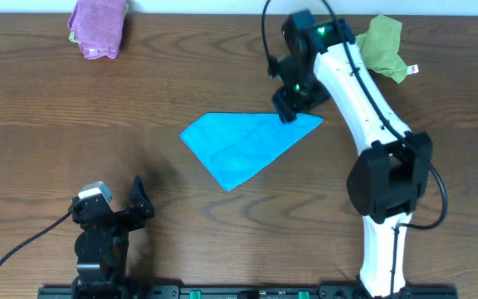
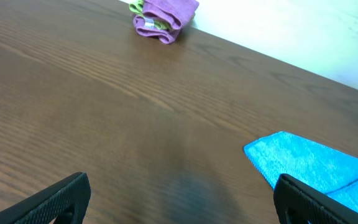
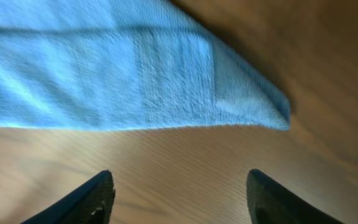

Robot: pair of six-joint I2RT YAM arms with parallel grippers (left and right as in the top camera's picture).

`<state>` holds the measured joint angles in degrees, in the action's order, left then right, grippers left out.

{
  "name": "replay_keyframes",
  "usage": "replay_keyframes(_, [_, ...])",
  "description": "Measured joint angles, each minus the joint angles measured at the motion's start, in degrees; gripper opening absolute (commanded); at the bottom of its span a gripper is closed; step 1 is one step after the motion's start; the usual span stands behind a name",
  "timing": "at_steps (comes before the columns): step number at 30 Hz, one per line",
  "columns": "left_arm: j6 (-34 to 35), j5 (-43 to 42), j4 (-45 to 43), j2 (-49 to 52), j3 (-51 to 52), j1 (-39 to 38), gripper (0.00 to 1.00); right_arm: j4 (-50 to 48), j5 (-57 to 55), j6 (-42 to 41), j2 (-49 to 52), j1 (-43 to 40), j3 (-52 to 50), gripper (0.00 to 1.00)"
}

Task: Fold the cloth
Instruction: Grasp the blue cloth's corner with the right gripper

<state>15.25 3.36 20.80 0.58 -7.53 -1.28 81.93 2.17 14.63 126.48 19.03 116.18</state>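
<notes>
Cloth [image 1: 243,145] triangle flat on bench [image 1: 48,124]; right pincer [image 3: 179,199] spread, empty at corner; left pincer [image 2: 179,206] spread, parked clear of fold.

Overhead looks down; both low wrist views share the cloth [image 1: 246,146].

Cloth [image 1: 239,145] top edge partly under right gripper [image 1: 288,111]

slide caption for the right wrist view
Open right gripper clear of the folded fuzzy sky-blue microfibre cloth on a brown wooden table
</notes>
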Motion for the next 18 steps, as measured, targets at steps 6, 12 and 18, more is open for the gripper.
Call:
replay_keyframes(6, [0.0,0.0,0.0,0.0,0.0,0.0,0.95,-5.4,-6.2,1.5,0.0,0.0,-7.5,0.65])
replay_keyframes(12, [0.0,0.0,0.0,0.0,0.0,0.0,0.95,-13.0,-8.6,5.3,0.0,0.4,-11.4,0.66])
replay_keyframes(18, [0.0,0.0,0.0,0.0,0.0,0.0,0.95,-20.8,-12.4,8.8,0.0,3.1,-13.7,0.66])
